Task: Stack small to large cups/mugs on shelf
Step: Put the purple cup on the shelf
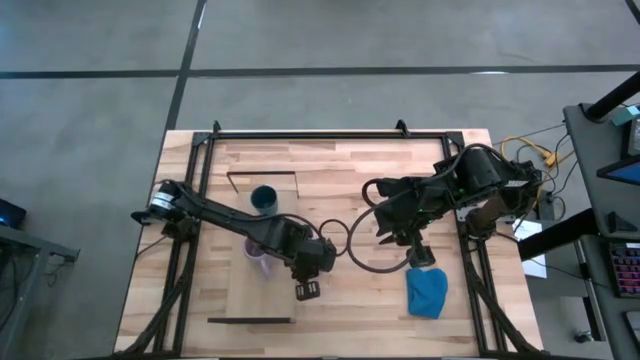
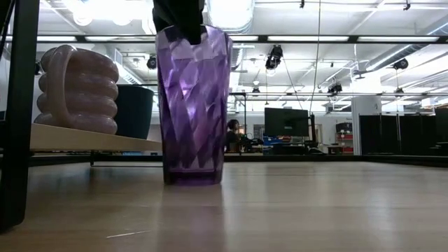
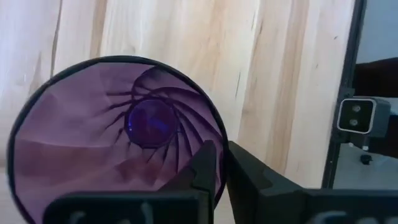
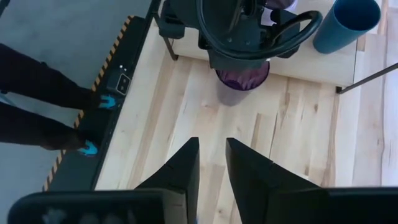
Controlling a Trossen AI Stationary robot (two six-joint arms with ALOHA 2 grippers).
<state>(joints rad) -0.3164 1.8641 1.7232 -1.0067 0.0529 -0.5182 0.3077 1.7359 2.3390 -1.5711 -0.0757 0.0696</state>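
Note:
The dark purple tumbler [image 2: 192,105] stands upright with its base on the tabletop, just in front of the shelf [image 2: 91,138]. My left gripper [image 1: 308,288] is above it, shut on its rim. The pale lilac mug [image 2: 77,87] and the dark blue cup [image 2: 133,110] stand on the shelf plank. In the high view the mug [image 1: 258,262] is partly hidden under my left arm, and the blue cup [image 1: 264,199] is farther along. My right gripper [image 4: 211,158] is slightly open and empty, near the bright blue cloth [image 1: 427,292]. My left gripper holds the tumbler by its rim [image 3: 219,177], one finger [image 3: 202,165] inside the tumbler and the other [image 3: 255,177] outside. The fingers come from above, pointing down. The tumbler is upright, with its base [image 2: 192,178] on the table.
Black frame rails run along the table's left, right and far edges [image 1: 300,133]. A dark post [image 2: 17,112] stands at the shelf's near end in the low view. The shelf's thin dark end brackets [image 1: 262,172] mark its ends. Bare tabletop lies between the two arms.

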